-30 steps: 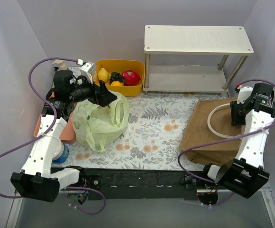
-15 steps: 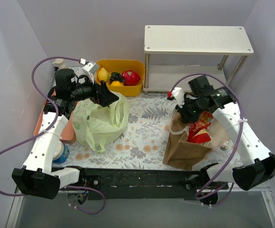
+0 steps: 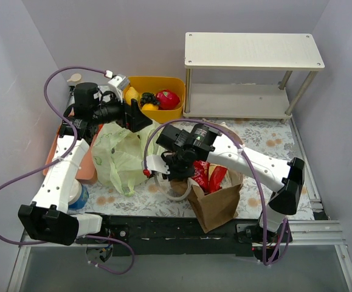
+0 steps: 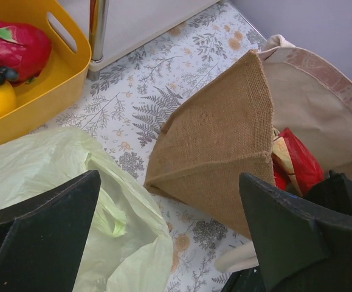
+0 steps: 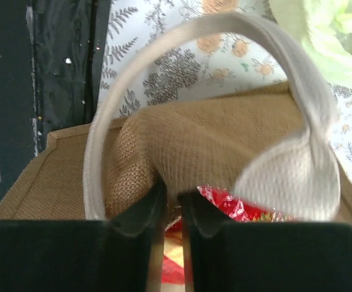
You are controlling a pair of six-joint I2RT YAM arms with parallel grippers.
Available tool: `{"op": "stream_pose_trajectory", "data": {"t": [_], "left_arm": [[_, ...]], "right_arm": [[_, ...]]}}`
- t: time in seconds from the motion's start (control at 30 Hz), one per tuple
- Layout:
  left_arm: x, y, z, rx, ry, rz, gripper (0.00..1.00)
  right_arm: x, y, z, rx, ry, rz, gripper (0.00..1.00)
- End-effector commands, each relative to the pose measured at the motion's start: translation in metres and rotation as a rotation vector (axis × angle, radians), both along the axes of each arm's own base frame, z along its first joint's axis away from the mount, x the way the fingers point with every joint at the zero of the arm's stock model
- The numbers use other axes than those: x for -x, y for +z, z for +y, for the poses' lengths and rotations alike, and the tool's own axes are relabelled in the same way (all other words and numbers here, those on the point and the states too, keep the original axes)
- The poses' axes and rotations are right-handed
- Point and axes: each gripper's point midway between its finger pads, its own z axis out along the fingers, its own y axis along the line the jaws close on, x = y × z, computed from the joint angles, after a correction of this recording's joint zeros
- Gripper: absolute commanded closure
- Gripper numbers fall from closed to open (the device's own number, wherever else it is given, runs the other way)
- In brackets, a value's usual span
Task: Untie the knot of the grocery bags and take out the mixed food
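The pale green plastic bag (image 3: 124,155) lies left of centre, its top bunched. My left gripper (image 3: 140,121) hovers open just above its top, holding nothing; the left wrist view shows the bag (image 4: 54,182) under the wide-apart fingers (image 4: 42,237). The brown tote (image 3: 218,198) stands open at the front centre with red snack packets (image 3: 209,173) inside. My right gripper (image 3: 177,170) is shut on the tote's burlap rim (image 5: 182,146), and the white rope handle (image 5: 182,30) loops over it. A packet (image 5: 236,207) shows just behind the jaws.
A yellow bin (image 3: 174,112) at the back holds a pear (image 3: 132,94), grapes (image 3: 146,97) and a red fruit (image 3: 168,98). A white two-tier shelf (image 3: 251,52) stands at the back right. A soap pump bottle (image 3: 73,79) and an orange tray (image 3: 86,170) are at the far left.
My right arm has swung left across the table, pulling the tote from the right side to the front centre; it now stands open with the packets showing. My left arm barely moved.
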Motion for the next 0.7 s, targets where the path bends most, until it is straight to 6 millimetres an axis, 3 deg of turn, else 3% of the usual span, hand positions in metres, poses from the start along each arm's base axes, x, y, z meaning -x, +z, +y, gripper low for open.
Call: {"op": "stream_pose_trajectory", "data": {"t": [0.0, 0.03, 0.1, 0.13, 0.2, 0.3, 0.43, 0.5, 0.53, 0.63, 0.67], "left_arm": [[0.015, 0.014, 0.000, -0.002, -0.031, -0.052, 0.02], [0.023, 0.012, -0.006, 0.024, -0.089, -0.035, 0.02], [0.029, 0.012, -0.015, 0.067, -0.153, -0.003, 0.02], [0.042, 0.016, -0.026, 0.110, -0.241, 0.015, 0.02], [0.043, 0.017, -0.041, 0.137, -0.301, 0.035, 0.02], [0.042, 0.012, -0.063, 0.130, -0.364, 0.048, 0.02], [0.030, 0.007, -0.072, 0.126, -0.363, 0.080, 0.02], [0.028, 0.008, -0.075, 0.133, -0.376, 0.083, 0.02], [0.027, 0.006, -0.077, 0.138, -0.388, 0.091, 0.02], [0.024, 0.007, -0.085, 0.137, -0.401, 0.092, 0.02], [0.023, 0.006, -0.085, 0.135, -0.399, 0.093, 0.02]], "right_arm": [[-0.006, 0.021, -0.008, -0.060, -0.034, -0.047, 0.70], [-0.005, 0.027, -0.015, -0.077, -0.045, -0.065, 0.54], [-0.005, 0.030, -0.023, -0.086, -0.096, -0.079, 0.46], [-0.009, 0.040, -0.028, -0.112, -0.120, -0.119, 0.41], [-0.009, 0.045, -0.034, -0.124, -0.130, -0.133, 0.39], [-0.018, 0.069, -0.041, -0.183, -0.170, -0.169, 0.37], [-0.053, 0.120, -0.061, -0.302, -0.308, -0.242, 0.36], [-0.067, 0.129, -0.073, -0.335, -0.369, -0.266, 0.37], [-0.085, 0.136, -0.094, -0.347, -0.468, -0.305, 0.38], [-0.112, 0.126, -0.132, -0.359, -0.641, -0.298, 0.41], [-0.112, 0.108, -0.138, -0.322, -0.663, -0.266, 0.42]]}}
